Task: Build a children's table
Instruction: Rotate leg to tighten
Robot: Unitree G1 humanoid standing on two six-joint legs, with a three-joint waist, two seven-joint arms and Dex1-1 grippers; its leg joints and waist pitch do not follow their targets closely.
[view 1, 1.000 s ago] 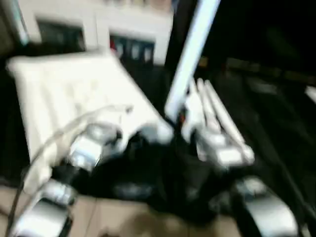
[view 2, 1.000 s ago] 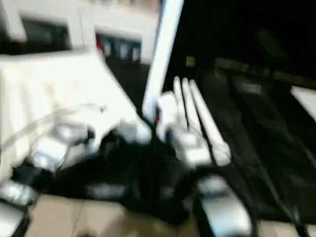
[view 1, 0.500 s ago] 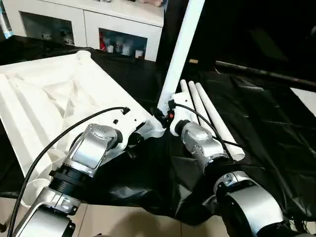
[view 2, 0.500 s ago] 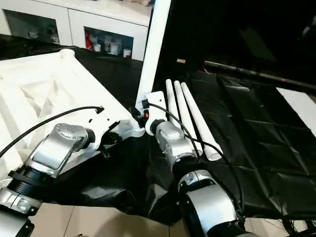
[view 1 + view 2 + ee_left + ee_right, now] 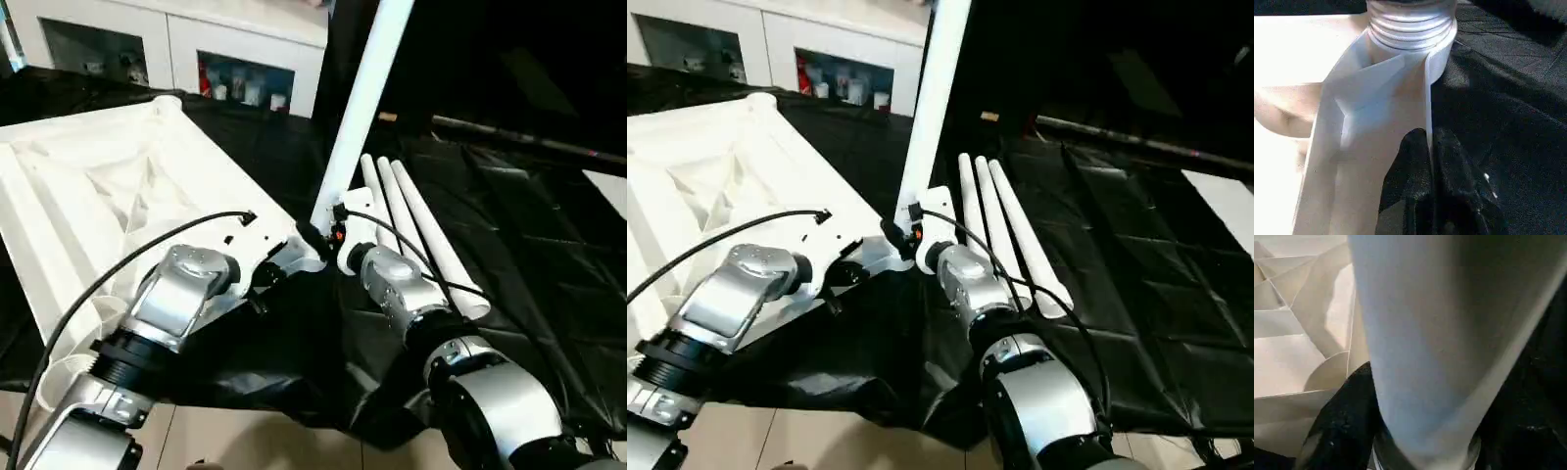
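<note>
We work at the near corner socket [image 5: 306,257] of the upturned tabletop [image 5: 108,196], which lies ribbed side up on black sheeting [image 5: 529,245], with one leg [image 5: 358,113] standing in that socket and leaning slightly away from the tabletop. Our left gripper [image 5: 1428,161] is pinched shut on the thin rim wall just beside the socket, pinning the light, stiff plastic shell. Our right gripper [image 5: 1415,431] sits around the base of the standing leg, one black finger [image 5: 1344,416] showing beside the tube; we cannot tell from here whether the jaws press on it or stand slack. Three spare legs [image 5: 416,235] lie side by side just beyond the socket. We judge the legs light, rigid and smooth enough to slip when twisted, so the best hold is low, near the threaded collar.
</note>
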